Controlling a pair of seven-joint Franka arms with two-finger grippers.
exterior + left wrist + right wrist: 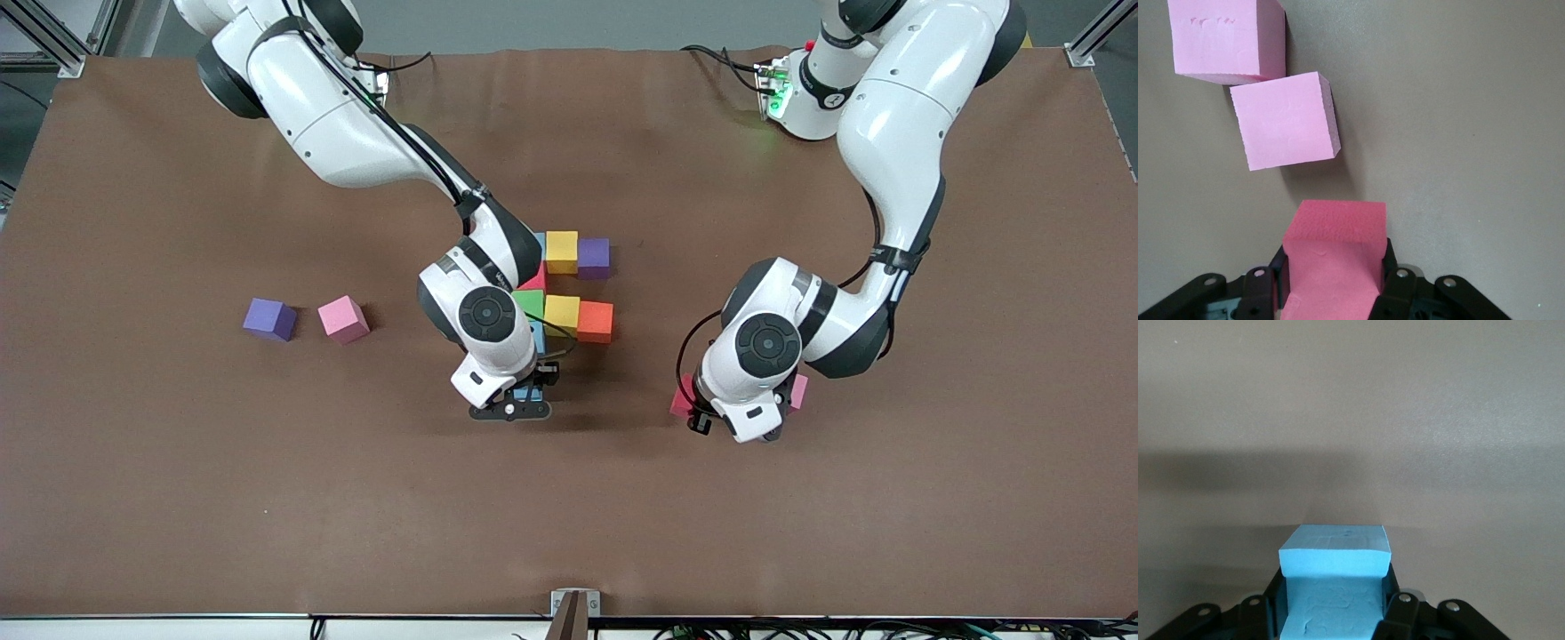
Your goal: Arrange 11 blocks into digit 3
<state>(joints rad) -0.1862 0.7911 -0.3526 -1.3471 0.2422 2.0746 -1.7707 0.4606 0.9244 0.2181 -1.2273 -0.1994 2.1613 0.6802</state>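
Observation:
My right gripper (pixel 1335 590) is shut on a light blue block (pixel 1335 553). In the front view this gripper (pixel 516 404) hangs over the table next to the light blue cube (pixel 537 336) that ends the partly built figure. That figure shows yellow (pixel 561 252), purple (pixel 594 257), red (pixel 536 280), green (pixel 530 304), yellow (pixel 561 312) and orange (pixel 595 321) cubes. My left gripper (pixel 1333 270) is shut on a red block (pixel 1335 230), over the table toward the left arm's end (pixel 742 418). Two pink blocks (pixel 1285 120) (pixel 1225 40) lie just ahead of it.
A loose purple block (pixel 269 318) and a pink block (pixel 343 318) lie side by side toward the right arm's end. One pink block (pixel 798 391) peeks out beside the left hand. The right arm's forearm covers part of the figure's column.

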